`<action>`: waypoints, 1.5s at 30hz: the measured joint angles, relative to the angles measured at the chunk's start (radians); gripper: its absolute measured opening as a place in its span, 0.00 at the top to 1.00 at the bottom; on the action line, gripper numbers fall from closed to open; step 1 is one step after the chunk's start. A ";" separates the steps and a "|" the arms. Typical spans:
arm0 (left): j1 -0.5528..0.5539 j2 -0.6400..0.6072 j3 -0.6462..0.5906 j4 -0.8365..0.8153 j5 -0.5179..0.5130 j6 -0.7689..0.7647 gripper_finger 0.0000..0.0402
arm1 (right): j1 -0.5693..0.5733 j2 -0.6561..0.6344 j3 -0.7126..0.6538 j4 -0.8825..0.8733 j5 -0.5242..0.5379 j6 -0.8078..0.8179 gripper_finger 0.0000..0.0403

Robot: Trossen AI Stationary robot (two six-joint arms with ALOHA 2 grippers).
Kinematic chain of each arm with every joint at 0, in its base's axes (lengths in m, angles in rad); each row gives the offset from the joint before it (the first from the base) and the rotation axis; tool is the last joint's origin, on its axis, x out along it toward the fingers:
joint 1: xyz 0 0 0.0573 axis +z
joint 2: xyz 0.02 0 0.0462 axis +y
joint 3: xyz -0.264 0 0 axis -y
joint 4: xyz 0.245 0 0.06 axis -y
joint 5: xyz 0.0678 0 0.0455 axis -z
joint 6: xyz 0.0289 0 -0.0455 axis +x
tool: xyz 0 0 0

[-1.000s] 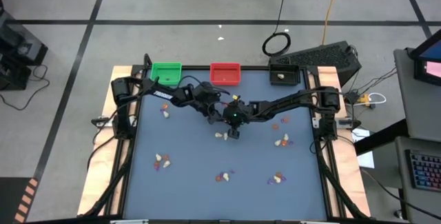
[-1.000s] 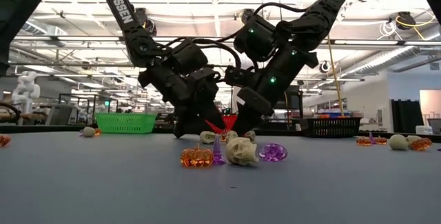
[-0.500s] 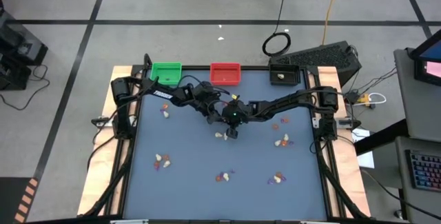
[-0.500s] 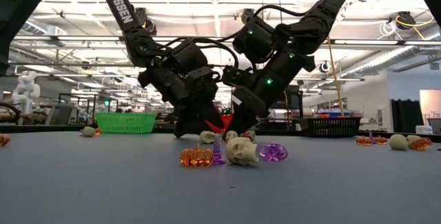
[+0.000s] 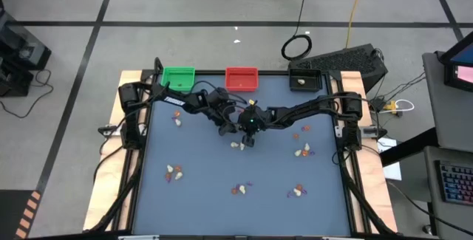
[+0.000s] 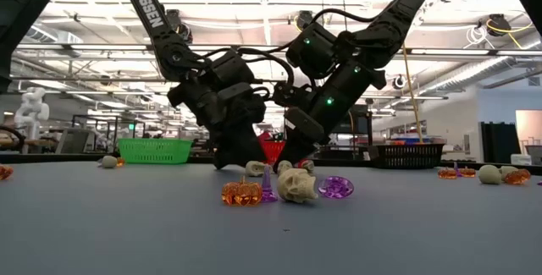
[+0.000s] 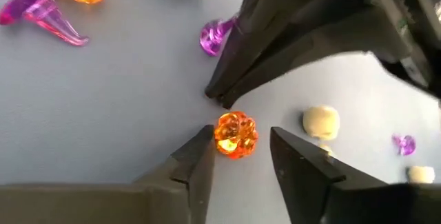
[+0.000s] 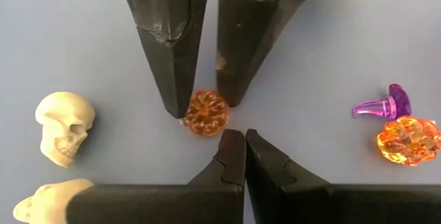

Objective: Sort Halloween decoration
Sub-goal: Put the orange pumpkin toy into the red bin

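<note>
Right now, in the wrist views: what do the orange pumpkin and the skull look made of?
Pumpkin: likely clear molded plastic; it looks translucent and glossy, glowing orange between the left gripper's fingers. Skull: opaque cream, matte, probably plastic or resin; cannot tell which.

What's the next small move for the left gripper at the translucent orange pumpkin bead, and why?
Probably finish closing, then lift. The left gripper straddles the translucent orange pumpkin bead on the grey table, with its fingers at either side and not yet clamped. The shut right gripper sits close against the bead and should ease back to avoid a bump.
</note>
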 joint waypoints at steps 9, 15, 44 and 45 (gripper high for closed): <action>-0.001 0.000 0.000 -0.008 -0.018 0.017 0.73 | 0.012 -0.081 -0.002 -0.070 0.018 -0.022 1.00; 0.002 0.000 0.000 0.007 -0.002 -0.009 0.73 | 0.045 -0.063 0.001 -0.037 -0.112 -0.015 1.00; 0.004 0.000 0.000 0.013 0.021 -0.022 0.51 | 0.024 0.024 0.000 0.064 -0.087 -0.071 1.00; 0.004 0.000 0.000 0.014 0.026 -0.021 0.51 | 0.024 0.024 0.000 0.064 -0.087 -0.074 1.00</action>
